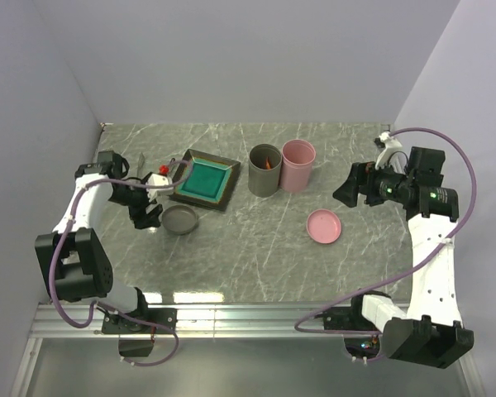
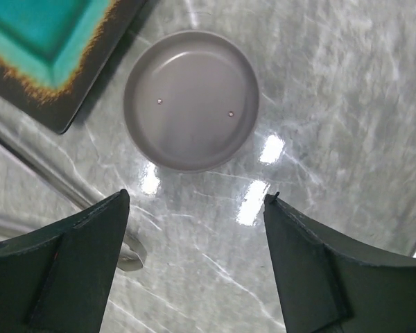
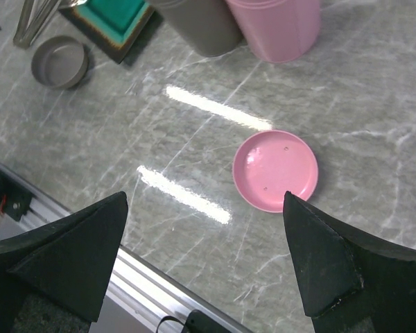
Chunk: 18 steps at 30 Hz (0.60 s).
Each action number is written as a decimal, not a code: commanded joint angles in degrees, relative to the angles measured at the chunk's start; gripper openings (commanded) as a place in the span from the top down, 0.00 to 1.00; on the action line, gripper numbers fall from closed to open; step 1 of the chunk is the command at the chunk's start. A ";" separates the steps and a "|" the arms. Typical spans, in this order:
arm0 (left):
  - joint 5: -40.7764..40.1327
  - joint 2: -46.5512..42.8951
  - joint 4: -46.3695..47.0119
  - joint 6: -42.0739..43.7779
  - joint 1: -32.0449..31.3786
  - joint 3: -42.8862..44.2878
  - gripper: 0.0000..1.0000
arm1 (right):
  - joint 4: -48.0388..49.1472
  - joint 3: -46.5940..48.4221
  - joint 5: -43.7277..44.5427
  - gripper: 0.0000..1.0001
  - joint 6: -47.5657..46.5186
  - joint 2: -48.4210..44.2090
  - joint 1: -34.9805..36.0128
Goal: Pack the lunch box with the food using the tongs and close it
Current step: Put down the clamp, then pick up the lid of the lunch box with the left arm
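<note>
Grey veined table [image 1: 256, 248], teal plate [image 1: 205, 180] rimmed dark, pink lid [image 1: 324, 226], grey cup [image 1: 263, 180] holding perhaps orange food [image 1: 268, 163]

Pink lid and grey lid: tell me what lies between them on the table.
Nothing. In the top view the marble table between the grey lid and the pink lid is bare; the right wrist view shows only light glare there.
</note>
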 commanded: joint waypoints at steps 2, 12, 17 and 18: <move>1.50 -2.88 -2.32 13.40 -0.75 -3.70 0.17 | -0.06 1.44 2.21 0.00 -1.49 -0.73 3.10; -4.49 0.37 4.36 15.96 -8.22 -6.71 0.23 | -0.76 1.62 3.44 0.00 -2.11 -0.64 3.90; -8.44 3.88 5.68 16.05 -11.12 -6.97 0.33 | -0.85 2.15 3.70 0.00 -2.02 -0.28 3.98; -8.97 5.02 5.59 16.22 -11.47 -6.88 0.34 | -0.94 2.32 3.88 0.00 -2.02 -0.20 3.98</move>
